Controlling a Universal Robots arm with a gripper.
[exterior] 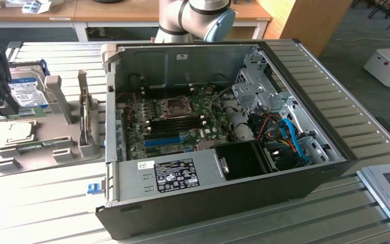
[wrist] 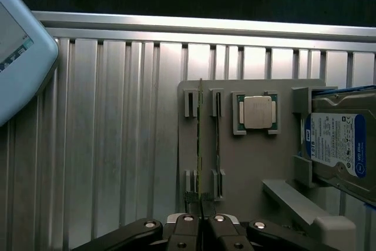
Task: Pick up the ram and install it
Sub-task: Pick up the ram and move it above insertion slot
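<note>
— Well, where do I stand on the ram job?

— Starting at the exterior view's left: my hand (wrist: pixel 202 223) hangs over the grey holder (exterior: pixel 66 140) beside the hard drive (exterior: pixel 27 91). It is well apart from the open case (exterior: pixel 330 101) toward that view's right.

— And the grip?

— The fingers (wrist: pixel 185 227) are pressed almost together. In the wrist view the ram (wrist: pixel 200 145) runs straight into the narrow gap between them. I read that as a pinch on the board's upper edge, near the middle of its length.

— Lifted?

— Yes. The ram hangs above the holder's slotted posts (wrist: pixel 191 104), just beside a second stick (wrist: pixel 217 139), and the processor (wrist: pixel 257 113) lies in its own pocket beyond that. I'd call this the pick-up step: grip made, board already out, install not begun.

— How does it lie?

— On edge, thin side up toward the wrist camera. Its long axis is level and runs along the ribs of the surface (wrist: pixel 117 145), from my hand toward the far rail (wrist: pixel 205 24). I cannot tell which end carries the label.

— What does the next move call for?

— In my judgement, a carry over to the open case with no twist, because a board this thin could flex. The pinch also has to hold firm.
</note>
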